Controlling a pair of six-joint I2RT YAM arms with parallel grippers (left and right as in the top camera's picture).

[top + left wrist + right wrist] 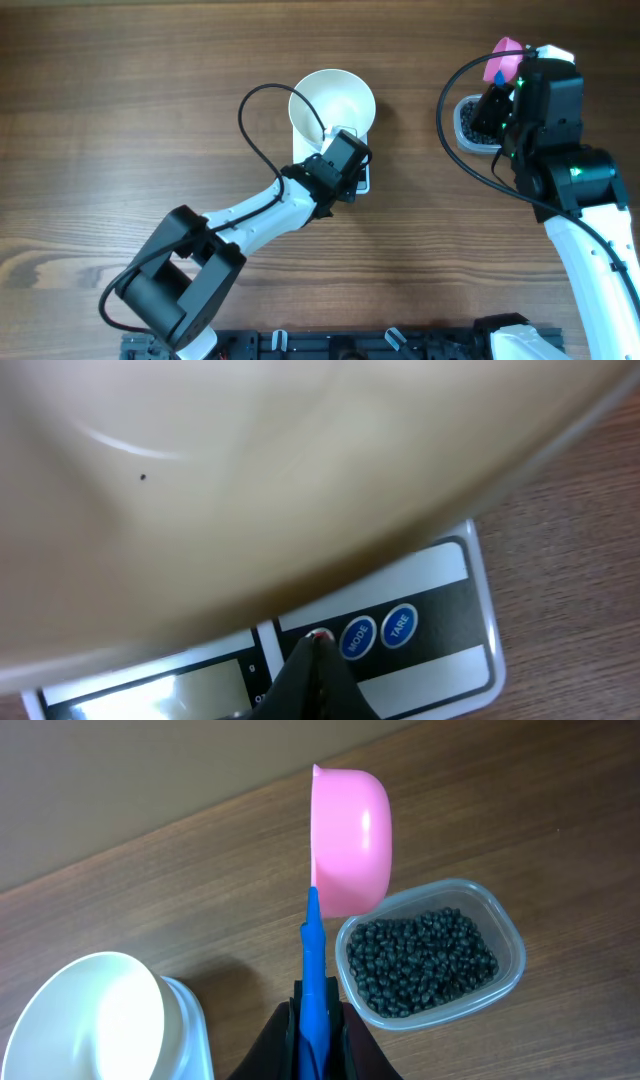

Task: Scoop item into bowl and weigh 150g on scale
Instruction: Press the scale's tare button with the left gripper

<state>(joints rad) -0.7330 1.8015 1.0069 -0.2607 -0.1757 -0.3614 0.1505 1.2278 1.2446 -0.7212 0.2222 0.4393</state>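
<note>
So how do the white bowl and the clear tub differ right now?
The bowl is round, opaque white; the tub is clear and rounded-rectangular. The bowl looks empty; the tub holds black pellets. The bowl sits on the scale; the tub sits on the table. Both stand upright, open-topped.

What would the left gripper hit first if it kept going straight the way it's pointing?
Probably the scale: the shut left gripper points at a small red button on its front edge, beside the MODE button. It looks very close, though depth is unclear.
</note>
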